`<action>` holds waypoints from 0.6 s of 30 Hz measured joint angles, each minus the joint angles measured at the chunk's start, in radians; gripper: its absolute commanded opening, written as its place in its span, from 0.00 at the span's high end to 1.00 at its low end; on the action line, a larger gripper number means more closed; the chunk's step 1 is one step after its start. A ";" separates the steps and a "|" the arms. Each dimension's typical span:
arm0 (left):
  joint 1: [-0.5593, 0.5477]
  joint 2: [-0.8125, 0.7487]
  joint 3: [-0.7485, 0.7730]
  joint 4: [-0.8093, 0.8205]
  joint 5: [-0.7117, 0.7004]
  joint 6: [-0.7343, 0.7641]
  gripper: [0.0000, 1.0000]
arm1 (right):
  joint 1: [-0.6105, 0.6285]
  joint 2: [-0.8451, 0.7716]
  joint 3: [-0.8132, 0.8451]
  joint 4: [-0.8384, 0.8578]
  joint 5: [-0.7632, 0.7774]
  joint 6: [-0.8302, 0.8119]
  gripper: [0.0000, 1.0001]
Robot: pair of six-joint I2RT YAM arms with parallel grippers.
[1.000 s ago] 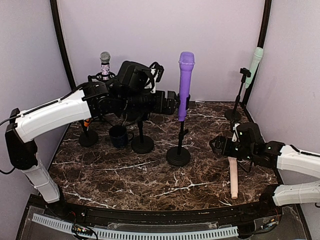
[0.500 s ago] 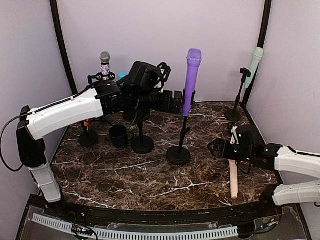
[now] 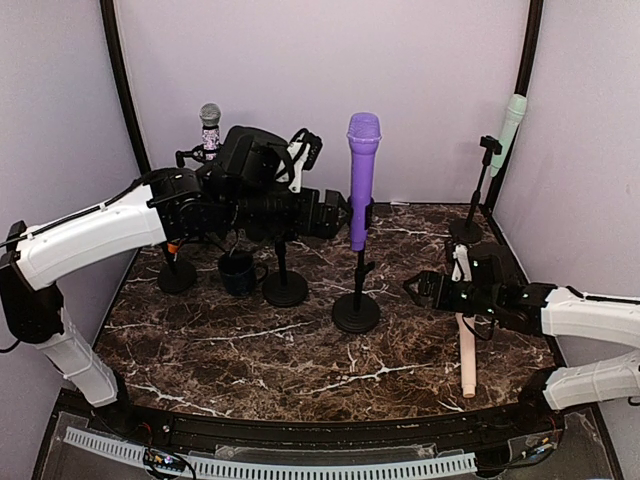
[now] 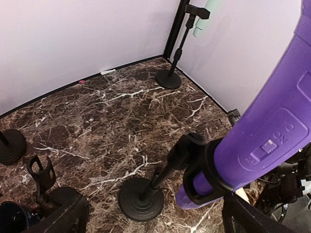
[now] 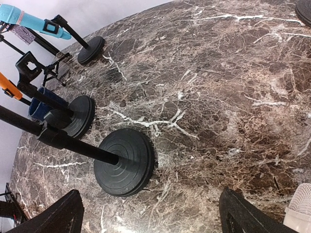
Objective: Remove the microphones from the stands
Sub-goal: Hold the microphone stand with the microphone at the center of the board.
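Note:
The purple microphone [image 3: 361, 180] stands upright in the clip of a black stand [image 3: 357, 312] mid-table. My left gripper [image 3: 343, 212] is open just left of the microphone's body. In the left wrist view the purple microphone [image 4: 272, 131] runs close past the right finger [image 4: 252, 219], held by the stand's clip [image 4: 206, 167], with the stand's round base [image 4: 141, 199] below. My right gripper [image 3: 416, 290] is open and low, to the right of the base. In the right wrist view its fingers [image 5: 54, 216] frame the base [image 5: 124, 162] and pole [image 5: 58, 141].
A cream microphone [image 3: 466, 350] lies on the table under the right arm. A mint microphone on a stand [image 3: 511, 120] is at the back right. At the back left are a glittery microphone [image 3: 210, 125], a dark mug [image 3: 238, 272] and an empty stand [image 3: 285, 288].
The purple microphone and its stand tilted right, then swung back left to upright. The left arm went with it. My right gripper has crept left toward the stand's base.

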 measured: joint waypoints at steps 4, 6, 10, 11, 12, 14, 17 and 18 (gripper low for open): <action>0.000 -0.032 -0.042 0.031 0.073 -0.005 0.02 | 0.000 0.001 0.000 0.009 -0.006 0.000 0.03; -0.002 -0.033 -0.051 0.053 0.104 -0.008 0.02 | 0.000 -0.003 0.000 0.010 -0.009 0.002 0.03; -0.025 -0.025 -0.052 0.098 0.137 -0.010 0.02 | -0.001 -0.027 0.000 0.010 -0.009 0.006 0.03; -0.033 -0.021 -0.048 0.103 0.137 -0.010 0.02 | -0.001 -0.035 0.000 0.010 -0.008 0.007 0.03; -0.047 -0.011 -0.036 0.109 0.132 -0.009 0.02 | -0.001 -0.044 0.000 0.010 -0.008 0.008 0.03; -0.064 0.005 -0.022 0.116 0.118 -0.009 0.02 | -0.001 -0.057 0.000 0.009 -0.008 0.009 0.03; -0.088 0.034 -0.001 0.121 0.045 -0.008 0.02 | -0.001 -0.074 -0.001 0.009 -0.008 0.013 0.03; -0.095 0.043 0.006 0.121 0.014 -0.007 0.02 | -0.001 -0.080 -0.002 0.010 -0.008 0.016 0.03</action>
